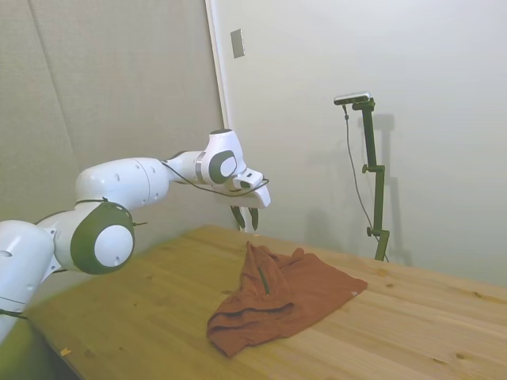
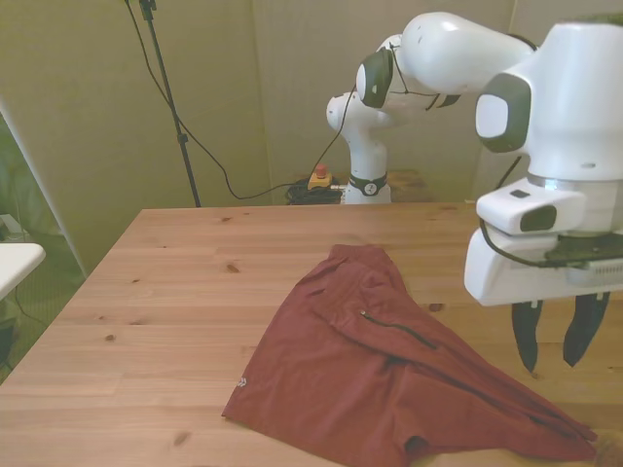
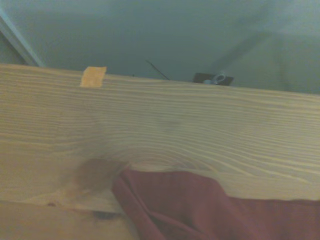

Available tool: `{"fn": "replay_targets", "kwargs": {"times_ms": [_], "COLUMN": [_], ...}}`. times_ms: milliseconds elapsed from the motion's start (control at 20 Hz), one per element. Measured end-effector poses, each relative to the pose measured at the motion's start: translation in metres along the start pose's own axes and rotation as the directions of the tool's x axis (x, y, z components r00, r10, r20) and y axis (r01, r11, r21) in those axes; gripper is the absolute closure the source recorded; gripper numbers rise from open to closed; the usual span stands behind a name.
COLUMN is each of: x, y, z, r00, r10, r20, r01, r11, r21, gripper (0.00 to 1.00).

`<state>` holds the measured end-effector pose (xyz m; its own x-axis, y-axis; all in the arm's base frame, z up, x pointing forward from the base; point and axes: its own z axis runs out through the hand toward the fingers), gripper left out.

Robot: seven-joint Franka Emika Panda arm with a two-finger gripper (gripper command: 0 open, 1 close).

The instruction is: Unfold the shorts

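Hovering open end effector (image 2: 552, 336) above shorts (image 2: 389, 375).

The arm (image 1: 119, 186) is glossy white, built of rounded, bulbous segments with dark grey-green round caps at the joints. A thin black cable (image 1: 202, 190) loops along its outer shell toward the wrist. The claw (image 2: 555, 336) has a white boxy body and two dark, tapering fingers (image 2: 526, 336).
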<state>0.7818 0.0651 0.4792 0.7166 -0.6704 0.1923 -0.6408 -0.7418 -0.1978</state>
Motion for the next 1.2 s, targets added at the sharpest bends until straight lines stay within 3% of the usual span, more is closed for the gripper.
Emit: {"fn": "replay_targets", "kwargs": {"times_ms": [300,500,650,800,1000,1200], "x": [0.009,0.003,-0.011,-0.012,0.015,0.030], "y": [0.048,0.094,0.109,0.147,0.223,0.268], "z": [-0.041,-0.041,-0.035,-0.043,-0.060,-0.037], "r00": [1.000,1.000,1.000,1.000,0.994,0.969], "r10": [-0.006,0.029,0.012,-0.020,-0.080,-0.161], "r20": [-0.002,-0.013,-0.028,-0.013,0.068,0.188], "r01": [0.006,-0.029,-0.013,0.019,0.078,0.142], "r11": [0.999,0.998,0.999,0.999,0.996,0.984], "r21": [-0.039,-0.046,-0.043,-0.034,0.033,0.112], "gripper": [0.00,0.00,0.00,0.00,0.00,0.00]}}
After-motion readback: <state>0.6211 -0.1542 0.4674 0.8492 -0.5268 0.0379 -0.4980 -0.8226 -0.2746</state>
